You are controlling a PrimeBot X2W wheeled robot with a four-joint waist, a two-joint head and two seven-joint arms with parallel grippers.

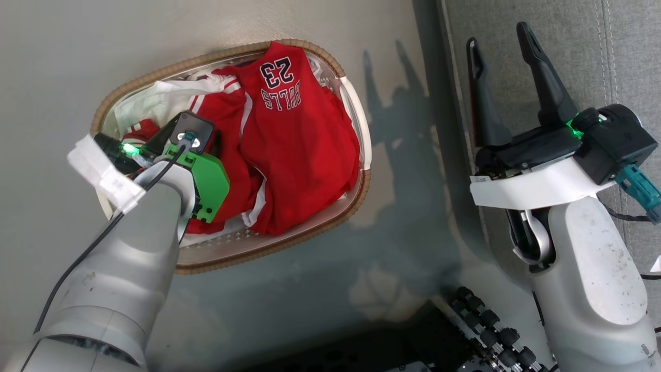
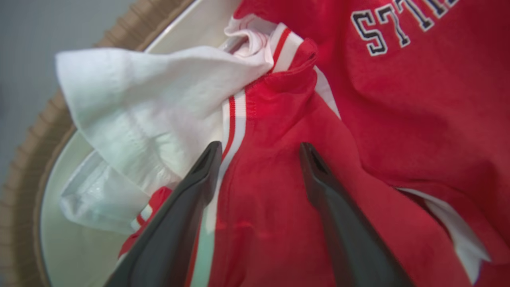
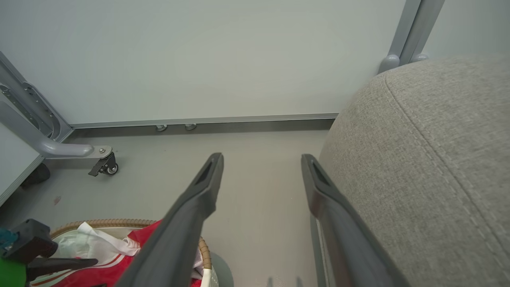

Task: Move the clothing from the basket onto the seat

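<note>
Left gripper (image 2: 259, 146) hangs wide-open over clothing (image 2: 398, 119) in the basket (image 2: 24, 167), clear of its rim.

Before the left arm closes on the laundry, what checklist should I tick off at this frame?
1. left gripper open: ok.
2. left gripper aimed at the red clothing inside the basket: ok.
3. fingers touching fabric: cannot tell.
4. white sheet outside the grasp: cannot tell; it borders one finger.
5. right gripper open, empty, beside the seat: ok.
</note>
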